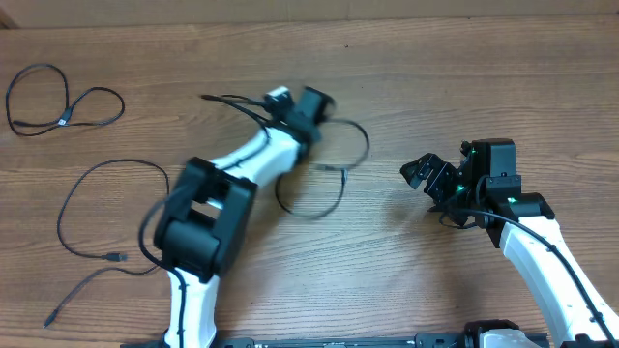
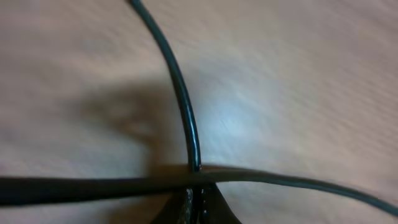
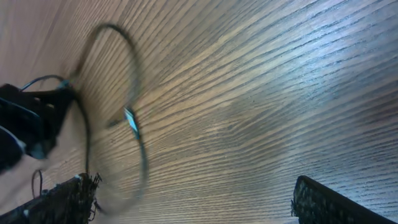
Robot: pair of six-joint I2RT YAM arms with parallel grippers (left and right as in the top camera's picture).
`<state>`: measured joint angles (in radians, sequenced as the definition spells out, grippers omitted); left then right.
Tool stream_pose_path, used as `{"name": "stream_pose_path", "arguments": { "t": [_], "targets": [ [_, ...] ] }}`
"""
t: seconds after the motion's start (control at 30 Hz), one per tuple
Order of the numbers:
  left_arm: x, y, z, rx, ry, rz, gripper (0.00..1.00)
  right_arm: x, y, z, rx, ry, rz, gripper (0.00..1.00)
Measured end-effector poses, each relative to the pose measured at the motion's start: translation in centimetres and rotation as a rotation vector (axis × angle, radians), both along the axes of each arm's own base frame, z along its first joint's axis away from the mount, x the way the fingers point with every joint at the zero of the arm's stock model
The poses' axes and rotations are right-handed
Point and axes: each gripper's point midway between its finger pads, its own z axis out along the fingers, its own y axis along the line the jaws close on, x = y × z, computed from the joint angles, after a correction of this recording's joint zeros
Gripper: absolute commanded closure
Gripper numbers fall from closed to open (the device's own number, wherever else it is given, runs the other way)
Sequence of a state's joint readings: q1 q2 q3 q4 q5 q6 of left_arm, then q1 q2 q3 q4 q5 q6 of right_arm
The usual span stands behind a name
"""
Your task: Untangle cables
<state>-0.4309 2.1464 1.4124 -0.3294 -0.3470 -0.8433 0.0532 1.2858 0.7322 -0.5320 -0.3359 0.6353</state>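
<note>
My left gripper point(image 1: 311, 108) is shut on a thin black cable point(image 1: 334, 159) that loops on the wooden table at centre. In the left wrist view the jaws point(image 2: 196, 199) pinch the cable point(image 2: 183, 106) where two strands cross. The loop and its silvery plug end point(image 3: 130, 118) show in the right wrist view. My right gripper point(image 1: 426, 174) is open and empty, to the right of the loop, with its fingers wide apart point(image 3: 193, 199). A second cable point(image 1: 58, 106) lies coiled at the far left. A third cable point(image 1: 97, 222) lies at the left front.
The left arm point(image 1: 208, 213) stretches over the table from the front edge. The right arm point(image 1: 542, 242) stands at the right front. The wooden table point(image 1: 435, 77) ends in a back edge at the top.
</note>
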Motion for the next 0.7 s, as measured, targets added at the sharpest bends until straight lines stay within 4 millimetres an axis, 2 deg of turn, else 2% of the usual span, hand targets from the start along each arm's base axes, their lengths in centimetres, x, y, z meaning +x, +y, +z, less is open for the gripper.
{"name": "stream_pose_path", "arguments": {
  "t": [0.1,0.2,0.27,0.37,0.47,0.57,0.6,0.7],
  "targets": [
    [3.2,5.8,1.1,0.011,-0.024,0.078,0.96,0.0,0.0,0.0,0.0,0.0,-0.001,0.0],
    [6.6,12.5,3.9,0.016,-0.087,0.156,0.96,0.0,0.0,0.0,0.0,0.0,0.0,0.0],
    [8.3,16.0,6.0,0.024,-0.138,0.191,0.96,0.0,0.0,0.0,0.0,0.0,0.0,0.0],
    [10.1,20.0,8.6,0.042,-0.211,0.217,0.96,0.0,0.0,0.0,0.0,0.0,-0.001,0.0],
    [10.8,22.1,9.6,0.055,-0.246,0.187,0.96,0.0,0.0,0.0,0.0,0.0,0.0,0.0],
    [10.9,22.8,9.5,0.059,-0.236,0.142,0.95,0.0,0.0,0.0,0.0,-0.001,-0.001,0.0],
    [10.9,22.8,9.5,0.061,-0.232,0.118,0.92,0.0,0.0,0.0,0.0,-0.001,0.0,0.0],
    [10.8,22.4,9.2,0.071,-0.213,0.067,0.63,0.0,0.0,0.0,0.0,-0.001,0.0,0.0]
  ]
}}
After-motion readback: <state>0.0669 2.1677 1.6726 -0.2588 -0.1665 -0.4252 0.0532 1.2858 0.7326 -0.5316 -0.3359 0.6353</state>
